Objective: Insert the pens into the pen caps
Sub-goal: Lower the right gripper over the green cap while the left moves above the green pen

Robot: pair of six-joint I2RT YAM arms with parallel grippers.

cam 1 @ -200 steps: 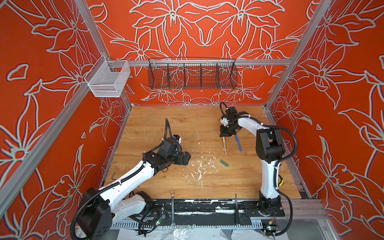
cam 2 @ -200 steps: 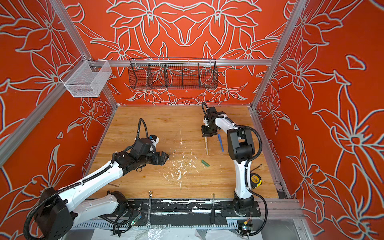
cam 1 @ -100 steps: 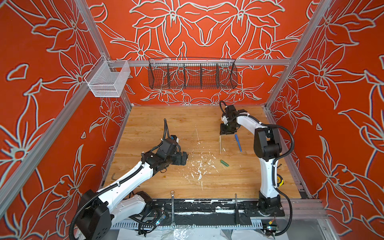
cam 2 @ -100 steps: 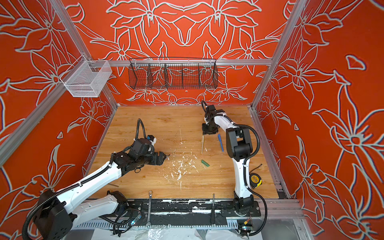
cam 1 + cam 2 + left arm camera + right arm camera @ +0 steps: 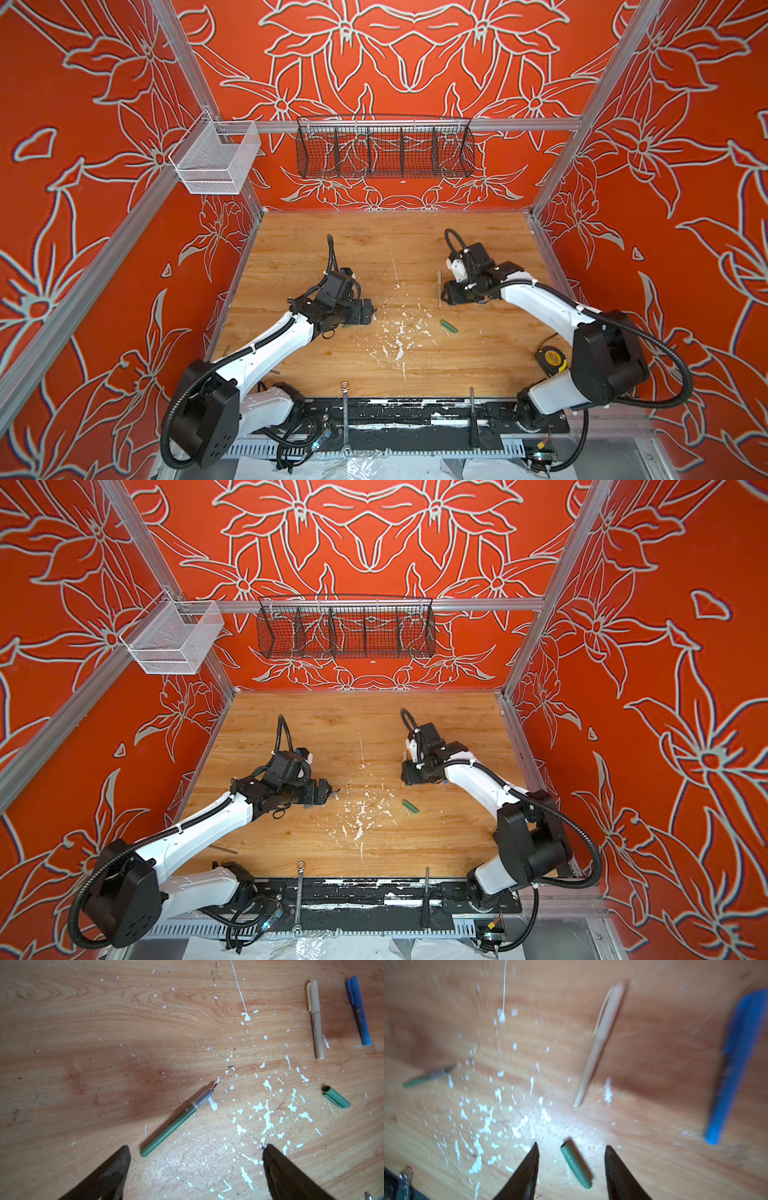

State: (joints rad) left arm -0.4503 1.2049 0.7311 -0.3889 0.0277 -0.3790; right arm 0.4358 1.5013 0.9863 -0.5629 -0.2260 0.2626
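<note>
The tan pen and blue pen lie side by side on the table and look capped already, so by my reading the green pair is what remains. The left pincer hangs spread wide and empty just short of the green pen, whose blunt end lies near one finger. The right pincer is part-way spread and pinches nothing. The green cap shows through the gap between its fingers, lying loose on the table, though that view is blurred.

To do this well, the left pincer should come down across the barrel about mid-length, clear of the grey collar and dark nib, and close squarely so the pen does not roll. The right should take the cap near its closed end, leaving the mouth free, then bring both onto one line before pushing.

The green pen lies flat, its long axis slanting across the table, nib pointing away from the left pincer into the white paint flecks toward the middle. The cap lies flat too, well apart from the pen, on a different slant; its open mouth seems turned toward the left arm's side, rounded end toward the right arm's base
</note>
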